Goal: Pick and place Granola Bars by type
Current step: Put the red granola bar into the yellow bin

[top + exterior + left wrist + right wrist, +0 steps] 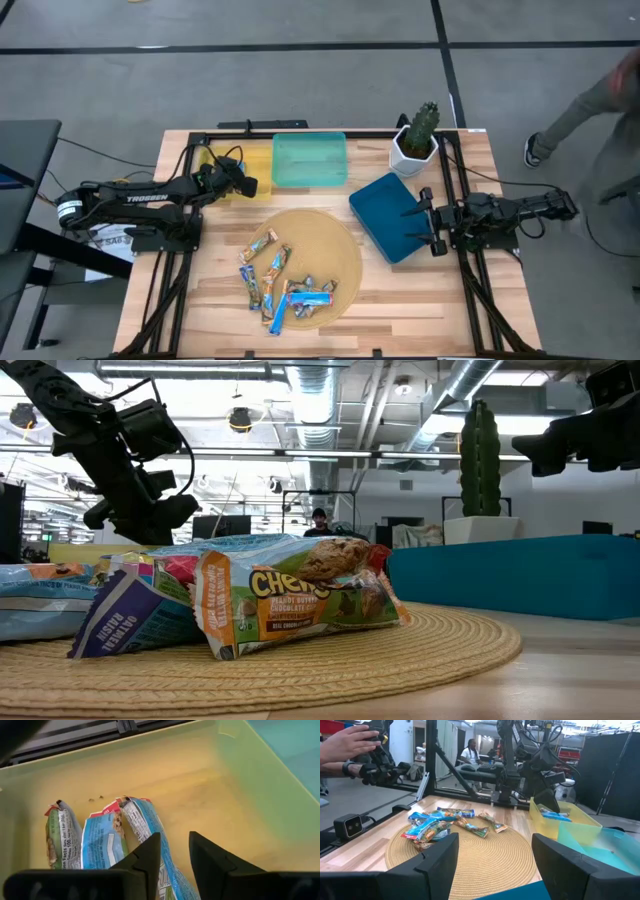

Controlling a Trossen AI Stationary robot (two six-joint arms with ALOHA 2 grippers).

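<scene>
Your left gripper (pixel 172 855) hangs over the yellow tray (pixel 255 165), at about 10 o'clock from the round woven mat (pixel 340 250). Its fingers stand a narrow gap apart and hold nothing; 1 blue-wrapped bar (pixel 150 832) lies on the tray floor right under them, touching a 2nd blue bar (pixel 102 842), with a green-edged bar (pixel 60 840) just beside that. So you have 3 bars lying side by side in the yellow tray.

Your right gripper (pixel 492 857) waits at 3 o'clock from the mat, above the outer edge of the dark blue tray (pixel 390 215), its fingers spread wide and empty.

The remaining Granola Bars (pixel 285 285) lie spread over the mat's 6 to 10 o'clock portion, some blue and tan wrappers overlapping. The teal tray (pixel 310 160) stands at 12 o'clock from the mat, touching the yellow one. A potted cactus (pixel 418 140) stands at 1 o'clock, just behind the dark blue tray. A person's hand (pixel 350 742) shows beyond the table.
</scene>
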